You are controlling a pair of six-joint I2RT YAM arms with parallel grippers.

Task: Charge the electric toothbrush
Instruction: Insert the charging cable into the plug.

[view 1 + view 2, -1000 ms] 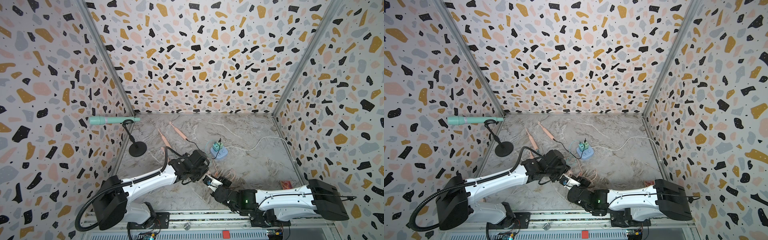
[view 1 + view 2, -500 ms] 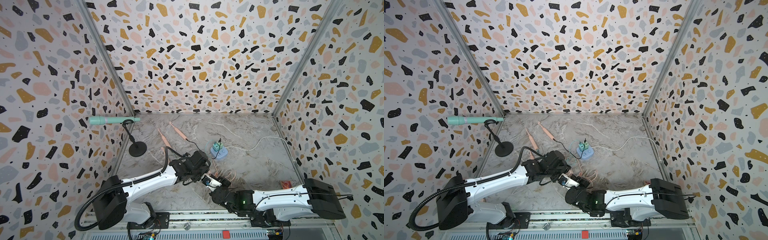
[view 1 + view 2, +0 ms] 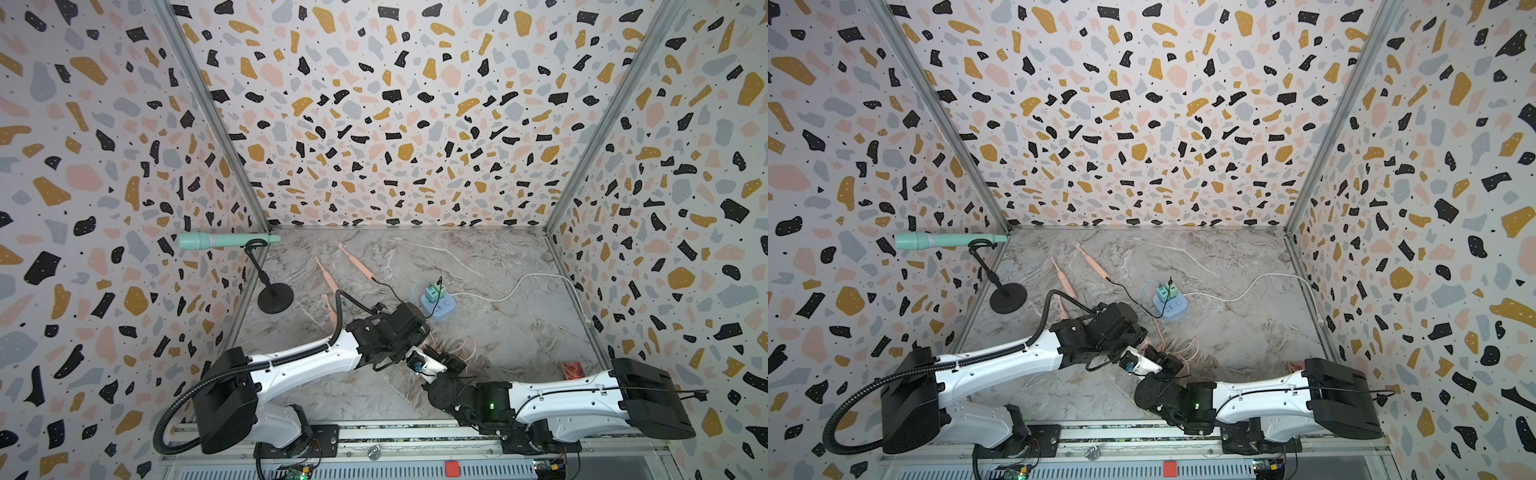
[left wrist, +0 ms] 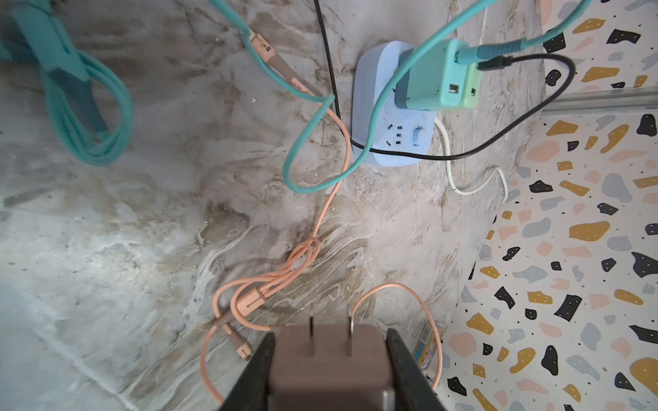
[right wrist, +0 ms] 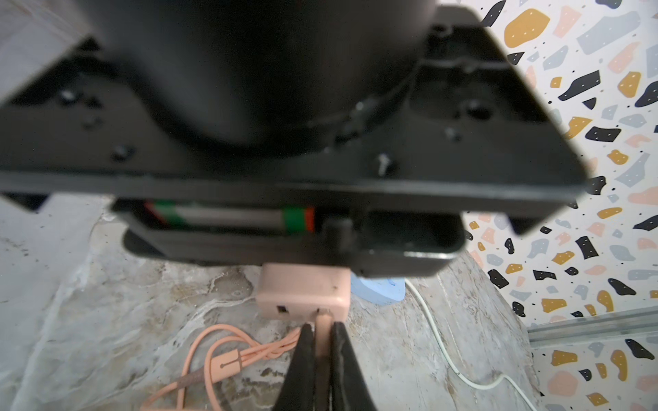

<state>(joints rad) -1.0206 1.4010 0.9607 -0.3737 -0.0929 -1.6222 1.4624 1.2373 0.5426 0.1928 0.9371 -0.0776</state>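
Three pink toothbrushes lie at the back left of the marble table; one (image 3: 358, 262) has a black cable at its end, another (image 3: 328, 281) lies beside it. My left gripper (image 4: 329, 336) is shut on a pink charger adapter (image 4: 329, 359), prongs facing the blue power strip (image 4: 391, 142). In the right wrist view my right gripper (image 5: 323, 329) is shut on the pink cable's plug (image 5: 323, 320), whose tip meets a port of the adapter (image 5: 302, 288). In both top views the two grippers meet in front of the power strip (image 3: 438, 305).
Two green adapters (image 4: 438, 78) with teal and black cables sit in the strip. The loose pink cable (image 4: 320, 227) coils on the table, a teal cable bundle (image 4: 89, 117) beside it. A teal microphone (image 3: 226, 241) on a black stand and a small red box (image 3: 572, 369) stand aside.
The right arm has barely moved. Both grips are unchanged.
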